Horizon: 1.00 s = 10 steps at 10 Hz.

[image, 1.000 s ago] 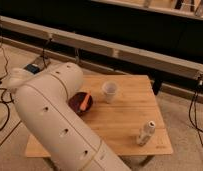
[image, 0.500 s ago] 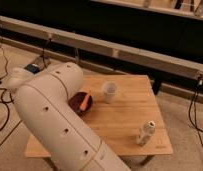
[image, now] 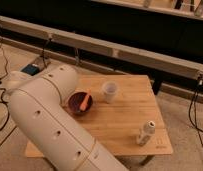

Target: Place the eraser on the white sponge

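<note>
Dark panelling and a long pale rail [image: 145, 54] fill the back of the camera view, cables [image: 196, 117] trail over the floor on the right, and a small blue box [image: 31, 69] sits on the floor at the far left; in the middle stands the wooden table [image: 120, 120]. Front and left, the robot's big white arm [image: 50, 125] dominates; it rises from the bottom edge, bends at a rounded elbow over the table's left corner, and covers that whole side of the top.

On the boards that do show: a dark red bowl [image: 75, 96] tucked just beside the arm with an orange stick-shaped item [image: 85, 103] lying in it; a white cup [image: 110, 91] upright just to its right; and, well apart near the front right corner, a small pale bottle [image: 146, 133] standing on end.

Now the task's pieces: neither the eraser nor the white sponge can be picked out on the open part of the table; if they are there, the arm is masking them. The gripper is nowhere in sight either, off past the left end of the arm or behind it, part open, though whether it is carrying anything I cannot tell.

My read is that this is the very opening, with the reach already under way; the next move calls for swinging the arm clear, finding the eraser and bringing the gripper down over it – not the orange stick in the bowl.
</note>
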Available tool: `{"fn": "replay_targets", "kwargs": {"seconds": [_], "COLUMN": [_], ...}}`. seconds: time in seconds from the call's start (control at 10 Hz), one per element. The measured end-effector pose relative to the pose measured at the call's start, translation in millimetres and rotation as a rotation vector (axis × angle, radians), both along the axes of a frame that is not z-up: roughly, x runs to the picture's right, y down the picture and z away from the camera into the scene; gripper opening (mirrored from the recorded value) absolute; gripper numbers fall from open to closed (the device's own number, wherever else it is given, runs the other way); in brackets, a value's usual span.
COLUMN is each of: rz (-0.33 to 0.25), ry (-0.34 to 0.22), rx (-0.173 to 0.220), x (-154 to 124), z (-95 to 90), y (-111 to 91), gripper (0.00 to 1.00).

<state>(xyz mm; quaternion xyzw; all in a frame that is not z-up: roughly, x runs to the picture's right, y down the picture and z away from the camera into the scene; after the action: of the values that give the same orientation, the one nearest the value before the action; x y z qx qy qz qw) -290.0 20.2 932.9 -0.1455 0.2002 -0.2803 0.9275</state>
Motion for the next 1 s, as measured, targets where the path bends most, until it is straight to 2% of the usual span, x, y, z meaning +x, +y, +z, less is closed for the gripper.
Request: {"fn": "replay_targets", "kwargs": {"seconds": [0.1, 0.5, 1.0], "rz": [-0.047, -0.164, -0.301], "ry": [-0.019, -0.065, -0.077], "rx": [0.003, 0.011, -0.017], "x": [-6.1, -19.7, -27.3], "z": [8.2, 30.3, 44.9], "y": [-5.0, -7.1, -8.8], "gripper": [0.65, 0.65, 0.65]}}
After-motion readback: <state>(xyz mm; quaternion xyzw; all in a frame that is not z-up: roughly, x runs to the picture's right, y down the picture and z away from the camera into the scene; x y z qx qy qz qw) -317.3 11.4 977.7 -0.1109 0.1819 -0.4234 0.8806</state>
